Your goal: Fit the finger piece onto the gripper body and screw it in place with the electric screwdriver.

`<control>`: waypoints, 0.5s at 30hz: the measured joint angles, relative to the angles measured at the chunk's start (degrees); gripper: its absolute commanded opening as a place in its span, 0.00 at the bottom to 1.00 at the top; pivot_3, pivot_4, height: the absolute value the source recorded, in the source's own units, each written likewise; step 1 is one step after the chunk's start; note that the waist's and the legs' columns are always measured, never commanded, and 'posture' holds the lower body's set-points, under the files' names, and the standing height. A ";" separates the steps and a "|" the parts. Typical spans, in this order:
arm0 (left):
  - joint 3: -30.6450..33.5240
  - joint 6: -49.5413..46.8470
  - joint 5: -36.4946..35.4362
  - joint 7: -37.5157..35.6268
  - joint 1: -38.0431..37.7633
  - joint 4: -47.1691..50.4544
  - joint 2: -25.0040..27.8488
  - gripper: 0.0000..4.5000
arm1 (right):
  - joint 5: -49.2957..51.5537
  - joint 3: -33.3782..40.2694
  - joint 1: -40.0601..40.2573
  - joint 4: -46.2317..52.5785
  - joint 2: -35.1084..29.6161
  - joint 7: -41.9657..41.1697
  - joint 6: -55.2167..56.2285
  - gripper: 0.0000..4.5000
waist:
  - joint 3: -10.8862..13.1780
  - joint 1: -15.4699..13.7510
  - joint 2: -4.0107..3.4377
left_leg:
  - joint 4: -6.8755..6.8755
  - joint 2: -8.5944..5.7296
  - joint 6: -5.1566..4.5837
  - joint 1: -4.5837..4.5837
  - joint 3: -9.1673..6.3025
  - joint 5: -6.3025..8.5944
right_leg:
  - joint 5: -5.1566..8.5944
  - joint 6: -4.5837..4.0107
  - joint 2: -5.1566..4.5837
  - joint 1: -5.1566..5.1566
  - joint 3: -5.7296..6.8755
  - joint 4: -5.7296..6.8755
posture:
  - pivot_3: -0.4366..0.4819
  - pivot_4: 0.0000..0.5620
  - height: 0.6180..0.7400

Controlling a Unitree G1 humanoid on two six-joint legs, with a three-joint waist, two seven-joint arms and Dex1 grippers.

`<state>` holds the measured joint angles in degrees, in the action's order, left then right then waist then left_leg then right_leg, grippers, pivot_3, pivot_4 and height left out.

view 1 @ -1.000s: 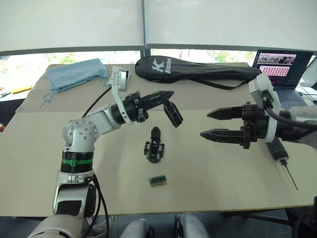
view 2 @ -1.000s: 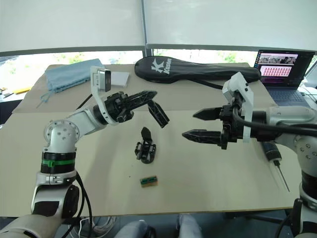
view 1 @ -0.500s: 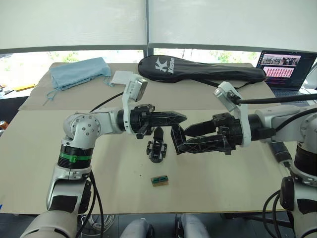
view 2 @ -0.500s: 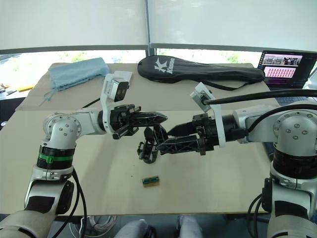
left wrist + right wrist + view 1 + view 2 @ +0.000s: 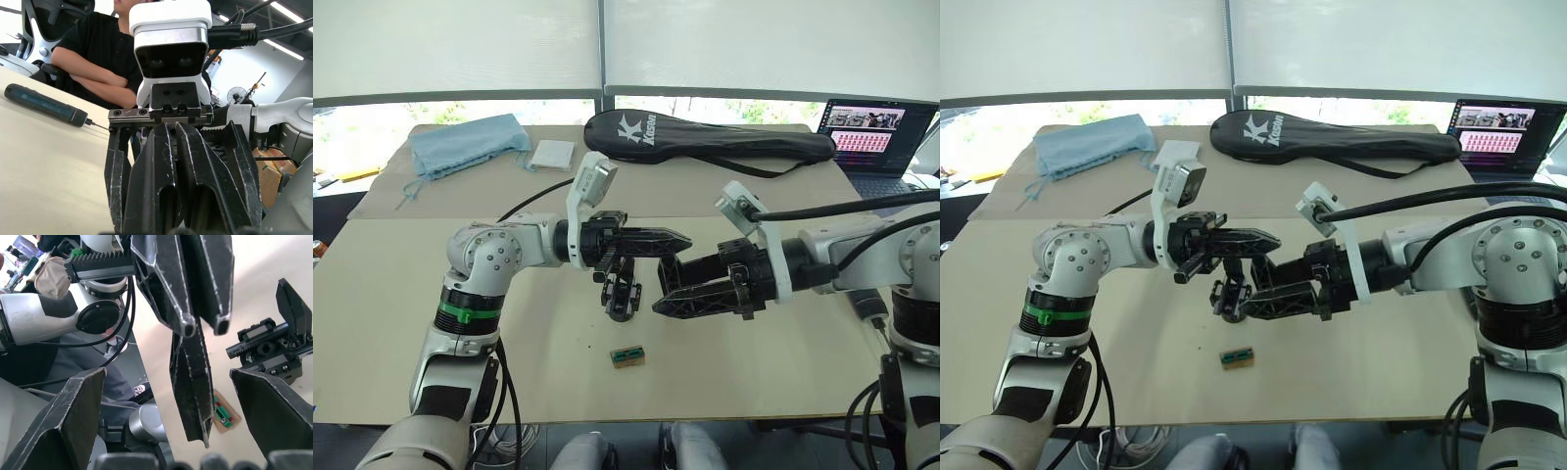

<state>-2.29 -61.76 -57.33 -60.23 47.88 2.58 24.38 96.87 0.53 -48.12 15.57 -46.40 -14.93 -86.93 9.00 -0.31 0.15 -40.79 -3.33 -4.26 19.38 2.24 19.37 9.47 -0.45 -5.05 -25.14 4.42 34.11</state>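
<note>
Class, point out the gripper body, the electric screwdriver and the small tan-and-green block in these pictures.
gripper body [image 5: 274, 350]: right wrist view, toothed rack.
electric screwdriver [image 5: 41, 104]: left wrist view, middle of its handle.
tan-and-green block [image 5: 626, 356]: left eye view, its top.

Matt black plastic finger piece [image 5: 191, 382]; toothed gripper body [image 5: 274, 347]; smooth matt table [image 5: 391, 323].

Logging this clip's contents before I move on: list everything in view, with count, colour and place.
Finger piece: one, black, hanging from the left gripper's shut fingertips.
Gripper body: one, black, mid-table below the grippers.
Electric screwdriver: one, dark blue, on the table's right side.
Small block: one, tan and green, near the front edge.
Racket bag: one, black, far side.
Cloth: one, light blue, far left.
White pad: one, beside the cloth.
Laptop: one, far right.
Person: one, black shirt, arms folded, seated across.
Left gripper: shut on the finger piece.
Right gripper: open, facing it.
</note>
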 measured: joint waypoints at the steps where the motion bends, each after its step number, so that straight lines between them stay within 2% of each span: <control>1: -0.07 0.02 0.22 -0.16 0.05 0.00 0.02 0.00 | 0.73 -0.32 0.07 0.03 -0.43 0.52 0.63 1.00 | 0.00 0.00 0.00 | 0.00 0.00 0.00 0.00 0.00 0.00 | 0.00 0.00 0.00 0.00 0.00 0.00 | 0.48 0.27 1.00; 6: -0.27 0.29 1.39 -1.09 0.12 0.00 0.07 0.00 | 3.34 -2.40 0.08 0.16 -1.72 2.60 3.61 0.68 | 0.00 -0.02 0.01 | 0.00 0.02 0.00 0.02 0.00 0.00 | 0.00 0.00 0.00 0.00 -0.01 -0.01 | 0.48 0.27 1.00; 13: -0.44 0.28 1.76 -1.58 0.10 0.46 0.08 0.00 | 4.23 -4.35 0.08 0.59 -3.82 2.91 5.76 0.11 | 0.01 -0.23 0.02 | 0.00 0.02 -0.01 0.07 0.00 0.00 | 0.00 0.01 -0.03 -0.01 -0.01 -0.04 | 0.48 0.27 1.00; 15: -0.46 0.27 1.72 -1.80 0.05 0.49 0.07 0.00 | 4.43 -4.50 0.08 1.20 -4.22 2.90 6.06 0.09 | 0.01 -0.24 0.03 | 0.00 0.04 -0.01 0.08 -0.01 0.00 | 0.00 0.01 -0.02 -0.02 0.00 -0.04 | 0.48 0.27 1.00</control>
<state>-2.74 -61.49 -55.61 -62.02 47.93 3.07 24.45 101.31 -3.97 -48.05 16.78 -50.61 -12.03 -80.88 9.02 -0.55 0.18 -40.79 -3.29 -4.27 19.46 2.23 19.37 9.47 -0.44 -5.07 -25.16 4.42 34.07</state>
